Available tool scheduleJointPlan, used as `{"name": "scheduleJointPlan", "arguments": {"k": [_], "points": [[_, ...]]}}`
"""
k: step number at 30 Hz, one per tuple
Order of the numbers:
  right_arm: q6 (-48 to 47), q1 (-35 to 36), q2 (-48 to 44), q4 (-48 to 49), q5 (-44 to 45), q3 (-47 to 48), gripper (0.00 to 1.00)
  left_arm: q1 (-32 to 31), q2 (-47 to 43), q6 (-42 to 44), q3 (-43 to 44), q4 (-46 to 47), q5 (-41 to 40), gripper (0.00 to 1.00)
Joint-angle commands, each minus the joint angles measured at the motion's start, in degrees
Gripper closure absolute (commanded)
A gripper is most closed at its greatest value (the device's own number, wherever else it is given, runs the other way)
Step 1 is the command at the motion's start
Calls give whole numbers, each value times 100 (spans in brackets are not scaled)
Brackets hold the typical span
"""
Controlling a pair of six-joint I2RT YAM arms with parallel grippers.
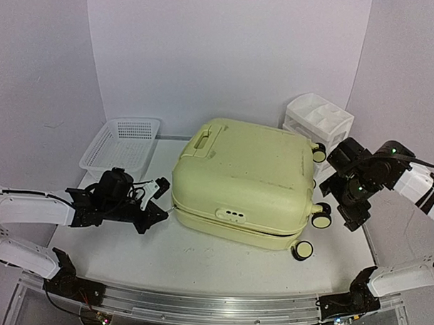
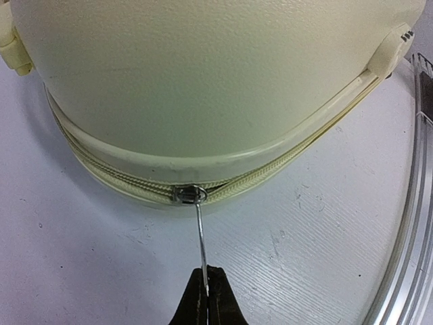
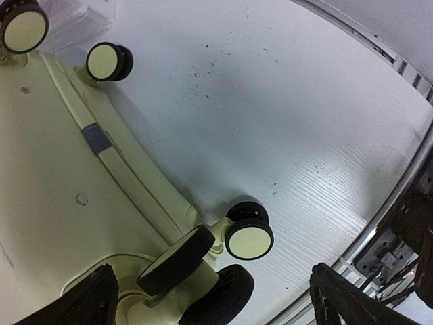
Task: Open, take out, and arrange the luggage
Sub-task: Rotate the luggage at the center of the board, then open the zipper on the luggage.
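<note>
Left wrist view: the left gripper (image 2: 206, 276) pinches the thin zipper pull (image 2: 201, 230) on the luggage (image 1: 245, 178), which lies flat in the middle of the bench. The right gripper (image 3: 213, 274) gapes wide near the wheels (image 3: 249, 238). If the tug goes crooked, I think the pull slips out.

luggage (image 2: 216, 88) — cropped above, interior hidden

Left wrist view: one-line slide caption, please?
Left gripper pinches the metal zipper pull of the yellow-green luggage on the white table.
</note>
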Motion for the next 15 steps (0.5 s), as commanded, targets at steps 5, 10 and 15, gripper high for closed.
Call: {"name": "scheduleJointPlan", "arguments": {"k": [5,10,15], "points": [[699,-16,-53,-303,787,244,2,-467,-239,23,334,21,325,100],[-1288,-16,459,-1,992,1014,2,-942,-198,-16,417,-149,13,100],[-3426,-16,750,954,532,1471,2,-1323,52,-184,626,-219,-265,100]]}}
